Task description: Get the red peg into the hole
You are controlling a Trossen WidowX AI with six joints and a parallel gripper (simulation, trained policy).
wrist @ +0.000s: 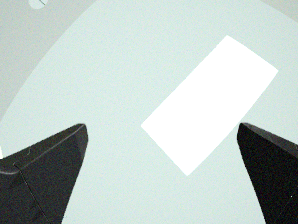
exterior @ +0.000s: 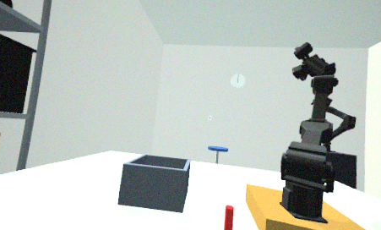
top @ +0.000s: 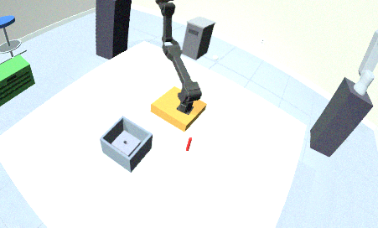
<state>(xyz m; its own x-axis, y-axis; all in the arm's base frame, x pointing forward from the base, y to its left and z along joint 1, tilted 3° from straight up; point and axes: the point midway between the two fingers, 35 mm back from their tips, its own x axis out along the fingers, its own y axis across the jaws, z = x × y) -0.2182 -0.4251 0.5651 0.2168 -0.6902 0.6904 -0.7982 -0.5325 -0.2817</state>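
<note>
The red peg (top: 189, 143) (exterior: 228, 217) stands upright on the white table (top: 238, 176), in front of the arm's base and to the right of the box. The open grey box (top: 114, 152) (exterior: 153, 188) stands on the table, with a pale plate (top: 132, 147) and its small hole at the bottom. My gripper (exterior: 298, 62) (wrist: 161, 127) is open and empty. It is raised high above the base, far from the peg and the box. The wrist view shows only the ceiling and a light panel between the fingers.
The arm stands on an orange base (top: 171, 113) (exterior: 261, 203). Dark pillars (top: 112, 25) (top: 339, 121), a grey cabinet (top: 198, 38), a green crate (top: 9, 80), a blue stool (top: 2, 23) (exterior: 218, 149) and a white arm (top: 374, 54) stand off the table.
</note>
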